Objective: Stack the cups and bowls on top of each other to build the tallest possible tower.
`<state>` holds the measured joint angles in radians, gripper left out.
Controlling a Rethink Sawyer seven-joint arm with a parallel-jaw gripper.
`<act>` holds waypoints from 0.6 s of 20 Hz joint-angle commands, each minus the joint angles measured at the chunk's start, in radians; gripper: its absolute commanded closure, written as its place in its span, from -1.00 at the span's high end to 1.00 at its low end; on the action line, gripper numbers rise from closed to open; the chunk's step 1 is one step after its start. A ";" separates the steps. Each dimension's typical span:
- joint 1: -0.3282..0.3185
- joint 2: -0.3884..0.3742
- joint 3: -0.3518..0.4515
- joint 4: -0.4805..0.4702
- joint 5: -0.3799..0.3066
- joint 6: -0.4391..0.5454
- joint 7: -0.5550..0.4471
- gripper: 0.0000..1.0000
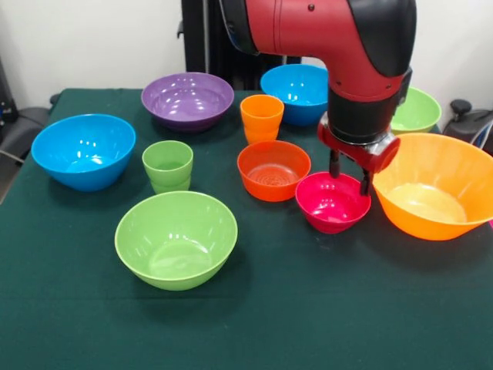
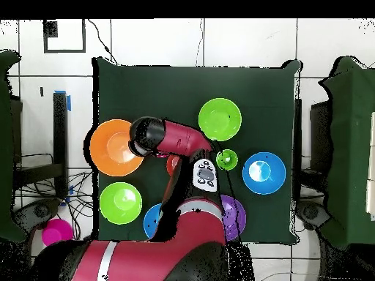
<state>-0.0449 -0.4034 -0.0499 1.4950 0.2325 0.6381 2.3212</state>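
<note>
My gripper [image 1: 350,174] hangs open over the far rim of the small magenta bowl [image 1: 331,206], its fingers close to the large orange bowl [image 1: 435,189] on the right. Left of the magenta bowl sits the small orange-red bowl [image 1: 273,169], with the orange cup [image 1: 262,117] behind it. The light green cup [image 1: 168,164] stands upright further left. In the overhead view the arm hides the gripper and the magenta bowl, while the large orange bowl [image 2: 113,146] and green cup [image 2: 227,159] show.
A light green bowl [image 1: 176,239] sits at the front and a blue bowl [image 1: 83,150] at the left. Purple [image 1: 187,99], blue [image 1: 296,92] and green [image 1: 416,112] bowls line the far side. All stand separately on the dark green cloth [image 1: 308,308]. A magenta round object [image 2: 53,231] lies off the table.
</note>
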 commanded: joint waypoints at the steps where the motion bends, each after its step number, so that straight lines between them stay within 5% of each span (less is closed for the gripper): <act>1: 0.006 0.029 0.046 0.009 0.022 -0.015 0.135 1.00; 5: -0.006 0.051 0.035 -0.070 -0.019 0.026 0.068 1.00; 12: -0.059 0.159 0.076 -0.399 -0.179 0.172 -0.244 1.00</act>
<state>-0.0643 -0.3464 -0.0643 1.3414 0.1759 0.6840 2.3204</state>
